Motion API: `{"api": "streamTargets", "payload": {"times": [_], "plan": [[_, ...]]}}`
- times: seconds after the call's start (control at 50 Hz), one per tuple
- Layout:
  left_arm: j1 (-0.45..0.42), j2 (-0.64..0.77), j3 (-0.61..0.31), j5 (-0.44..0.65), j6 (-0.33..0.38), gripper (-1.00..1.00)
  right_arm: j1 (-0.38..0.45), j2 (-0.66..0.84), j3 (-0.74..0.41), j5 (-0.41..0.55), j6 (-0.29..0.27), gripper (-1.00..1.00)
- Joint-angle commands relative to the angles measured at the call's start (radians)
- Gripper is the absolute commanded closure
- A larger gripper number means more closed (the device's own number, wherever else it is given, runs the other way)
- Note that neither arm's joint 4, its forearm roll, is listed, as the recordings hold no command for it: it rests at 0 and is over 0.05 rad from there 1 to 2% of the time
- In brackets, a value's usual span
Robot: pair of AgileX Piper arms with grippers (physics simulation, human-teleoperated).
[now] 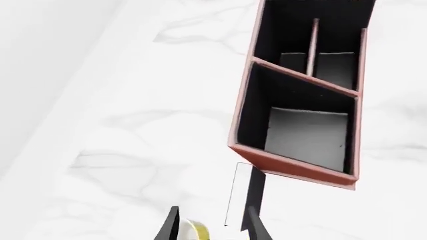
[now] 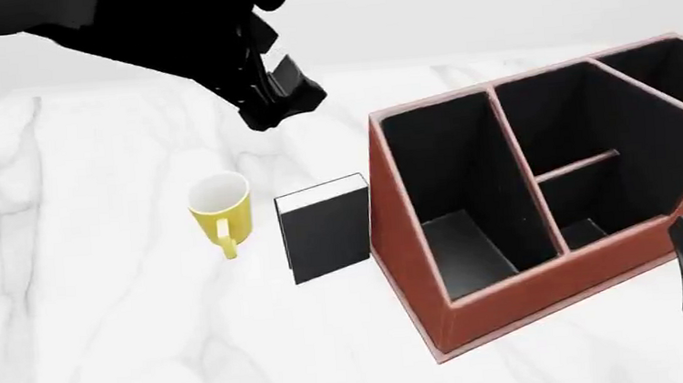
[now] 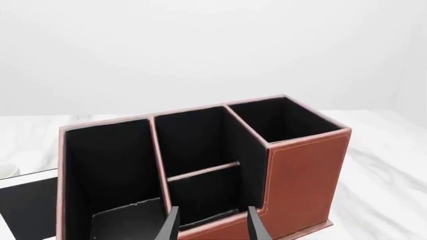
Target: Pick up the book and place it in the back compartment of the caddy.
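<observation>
Black-covered and stiff, the book (image 2: 326,229) stands upright between the mug (image 2: 221,212) and the caddy (image 2: 446,279), under the left gripper (image 1: 212,226), whose parted jaws hold nothing; probably light but slick, best pinched across its covers, while the right gripper (image 3: 212,224) waits, jaws apart.

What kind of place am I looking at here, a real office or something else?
Probably a computer-simulated tabletop, not a real office: a flat white marble table against a blank background, holding only a caddy, a book and a yellow mug.
</observation>
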Motion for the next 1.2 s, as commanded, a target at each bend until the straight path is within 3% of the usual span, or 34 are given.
{"api": "streamTargets", "payload": {"times": [0.02,0.26,0.54,0.86,1.08,1.2], "plan": [[-0.019,0.057,0.041,-0.03,0.03,-1.0,-0.001,-0.004,0.0,0.004,0.004,-1.0],[-0.055,0.07,0.095,-0.081,0.021,-1.0,0.0,-0.011,0.0,0.011,0.003,-1.0],[-0.004,0.118,0.122,-0.177,0.061,-1.0,0.001,-0.001,0.0,0.002,-0.001,-1.0],[-0.039,0.181,0.176,-0.244,0.022,-1.0,-0.003,0.009,0.0,-0.008,0.002,-1.0],[-0.015,0.209,0.176,-0.266,0.035,-1.0,-0.003,0.015,0.0,-0.013,0.002,-1.0],[-0.012,0.224,0.237,-0.311,0.052,-1.0,-0.002,0.016,0.0,-0.013,0.001,-1.0]]}}
